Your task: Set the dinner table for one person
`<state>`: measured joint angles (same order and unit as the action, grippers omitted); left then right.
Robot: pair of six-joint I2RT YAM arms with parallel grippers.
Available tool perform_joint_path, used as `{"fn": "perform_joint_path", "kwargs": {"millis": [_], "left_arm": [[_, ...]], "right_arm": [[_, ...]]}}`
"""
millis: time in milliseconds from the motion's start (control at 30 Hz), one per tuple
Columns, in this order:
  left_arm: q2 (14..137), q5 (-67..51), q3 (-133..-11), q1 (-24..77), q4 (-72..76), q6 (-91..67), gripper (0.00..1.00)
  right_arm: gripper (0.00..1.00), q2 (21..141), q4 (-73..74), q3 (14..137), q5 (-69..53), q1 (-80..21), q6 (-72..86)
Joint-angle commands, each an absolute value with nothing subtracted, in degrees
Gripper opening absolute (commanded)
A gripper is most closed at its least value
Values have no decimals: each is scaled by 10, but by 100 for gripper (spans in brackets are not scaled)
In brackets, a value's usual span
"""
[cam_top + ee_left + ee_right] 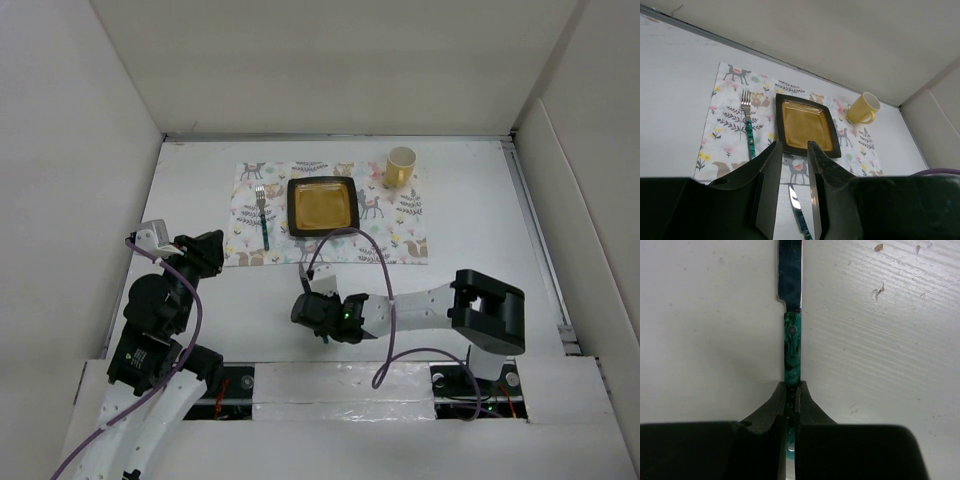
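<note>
Setting for one, part laid. On the large white matte dinner table [480,240]: deer-and-tree-patterned cloth placemat [400,225] bearing a square amber plate with black rim [323,206], green-handled steel fork [263,218] left of it, yellow ceramic mug [400,167] at the far right corner. Outstanding: green marbled-handle table knife [791,347], off the mat on its near side, pinched at the handle by the right gripper [791,386]. Left gripper [794,150]: jaws slightly spread, holding nothing

Table [480,270]: one, white
Placemat [397,237]: one, deer-and-tree pattern
Plate [322,205]: one, square, amber, dark rim
Fork [263,216]: one, green marbled handle
Knife [791,347]: one, green marbled handle
Mug [400,166]: one, yellow, with handle
</note>
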<state>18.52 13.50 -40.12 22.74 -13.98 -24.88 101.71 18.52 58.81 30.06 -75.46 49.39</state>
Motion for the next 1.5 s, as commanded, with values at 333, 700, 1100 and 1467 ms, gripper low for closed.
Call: {"fn": "perform_joint_path", "kwargs": {"millis": [333,700,1100,1467], "left_arm": [[192,124,-410,225,-113,-242,33],[194,125,-410,225,-117,-241,44],[198,121,-409,225,-112,-236,48],[207,126,-410,225,-111,-236,48]], "right_arm": [[0,816,171,580,360,-671,371],[0,978,54,702,162,-350,218],[0,1097,93,771,105,-248,195],[7,1140,114,785,84,-218,201]]}}
